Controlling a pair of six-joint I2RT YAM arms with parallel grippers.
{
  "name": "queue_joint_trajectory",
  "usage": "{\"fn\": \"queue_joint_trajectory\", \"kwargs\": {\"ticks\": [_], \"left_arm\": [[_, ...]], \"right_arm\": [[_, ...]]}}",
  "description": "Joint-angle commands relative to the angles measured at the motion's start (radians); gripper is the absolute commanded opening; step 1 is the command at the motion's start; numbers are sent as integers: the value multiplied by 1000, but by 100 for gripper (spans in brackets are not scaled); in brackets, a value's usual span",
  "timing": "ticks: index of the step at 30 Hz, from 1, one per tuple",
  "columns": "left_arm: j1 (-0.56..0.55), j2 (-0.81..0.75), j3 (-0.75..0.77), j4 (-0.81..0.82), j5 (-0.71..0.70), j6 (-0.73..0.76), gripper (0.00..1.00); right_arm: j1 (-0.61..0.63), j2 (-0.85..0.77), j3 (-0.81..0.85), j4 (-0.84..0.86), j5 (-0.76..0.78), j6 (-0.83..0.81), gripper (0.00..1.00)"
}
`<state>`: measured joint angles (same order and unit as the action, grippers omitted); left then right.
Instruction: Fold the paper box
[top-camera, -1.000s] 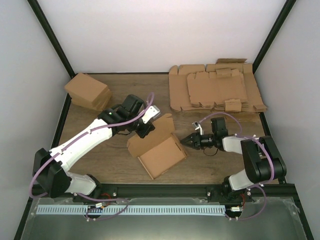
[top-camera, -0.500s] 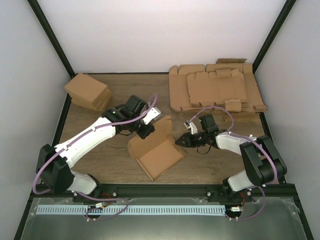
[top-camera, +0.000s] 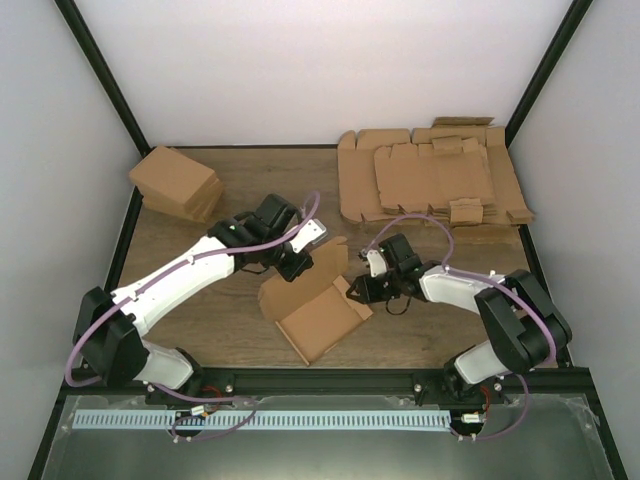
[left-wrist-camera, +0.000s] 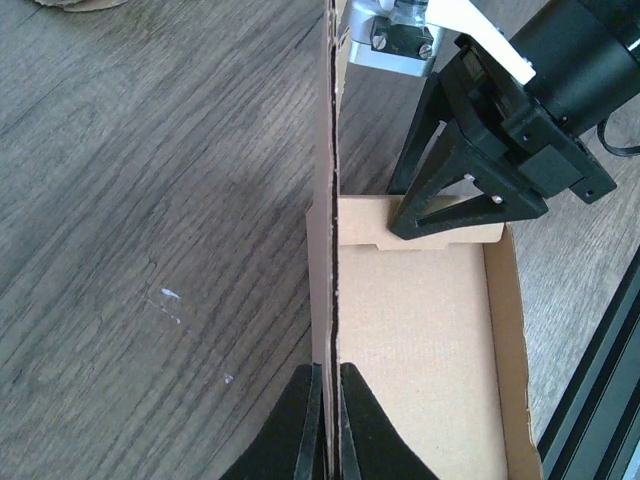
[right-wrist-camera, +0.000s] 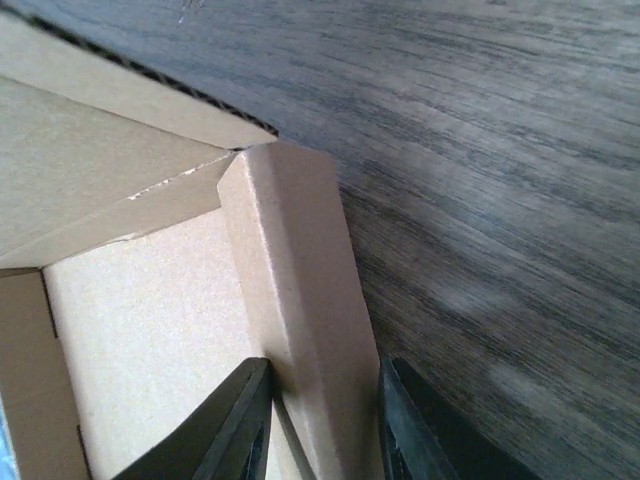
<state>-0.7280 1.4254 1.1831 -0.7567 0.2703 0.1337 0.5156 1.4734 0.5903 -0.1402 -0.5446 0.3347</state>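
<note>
Wood table (top-camera: 230, 185) with grey walls round it, and the paper box (top-camera: 320, 318) sits half made up near the front middle, between the two arms. Off at the back right there's a stack of flat cardboard sheets (top-camera: 430, 180), and at the back left a pile of finished cartons (top-camera: 178, 183), both well away from the action

Left gripper (left-wrist-camera: 325, 372) is pinched tight on the tall upright flap (left-wrist-camera: 327, 150), holding it standing on edge along the box's left side. Right gripper (right-wrist-camera: 322, 375) straddles the folded-over side wall (right-wrist-camera: 300, 270) at the far corner, one finger inside the box and one outside, and it looks to be closing on that wall but not clamped yet

My read is that the step here is getting that doubled wall seated. Tips, for what they're worth: leave the left pinch planted so the box can't skate across the table, and let the right one squeeze and push down along the crease so the wall's inner layer lies flat to the floor. Go gently, because this thin card will probably buckle at the corner if it gets twisted. The bottom edge of the wall is hidden, so I can't tell whether any tab has caught yet
</note>
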Motion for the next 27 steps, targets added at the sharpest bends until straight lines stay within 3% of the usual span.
{"fn": "queue_joint_trajectory", "kwargs": {"ticks": [1,7,20,27], "left_arm": [[-11,9,8,48,29,-8,4],[-16,12,13,45,24,-10,4],[-21,42,53,14,-10,-14,4],[-20,49,73,2,0,-6,5]], "right_arm": [[36,7,27,-37,115,-7,31],[84,-2,41,-72,220,-2,26],[331,18,109,-170,720,113,2],[483,96,185,-282,1006,243,1]]}}
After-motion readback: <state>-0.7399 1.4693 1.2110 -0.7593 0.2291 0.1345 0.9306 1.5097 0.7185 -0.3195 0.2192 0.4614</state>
